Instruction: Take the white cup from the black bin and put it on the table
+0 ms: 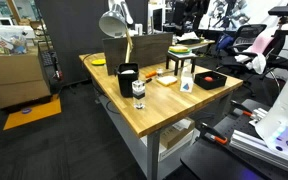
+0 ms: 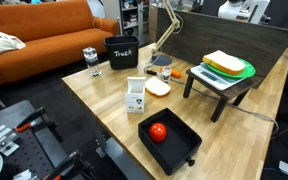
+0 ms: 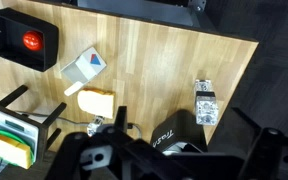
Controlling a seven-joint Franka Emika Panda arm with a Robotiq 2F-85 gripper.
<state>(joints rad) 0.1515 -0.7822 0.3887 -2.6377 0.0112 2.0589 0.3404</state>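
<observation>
The black bin (image 1: 128, 77) stands upright on the wooden table (image 1: 166, 108), near its edge. In an exterior view it shows a white "Trash" label (image 2: 121, 52). The white cup shows inside the top of the bin in the first exterior view. In the wrist view my gripper (image 3: 169, 152) hangs high over the table (image 3: 164, 50), off to the side of the bin (image 3: 174, 128). Its dark fingers look spread apart and hold nothing. The gripper is out of frame in the second exterior view.
A clear glass jar (image 1: 139, 92) (image 2: 91, 60) (image 3: 205, 100) stands beside the bin. A white box with a blue and red mark, a black tray with a red object (image 2: 169, 140) (image 3: 24, 38), a small stand with food (image 2: 224, 68), a lamp (image 2: 164, 30) and a large dark box (image 1: 136, 47) share the table.
</observation>
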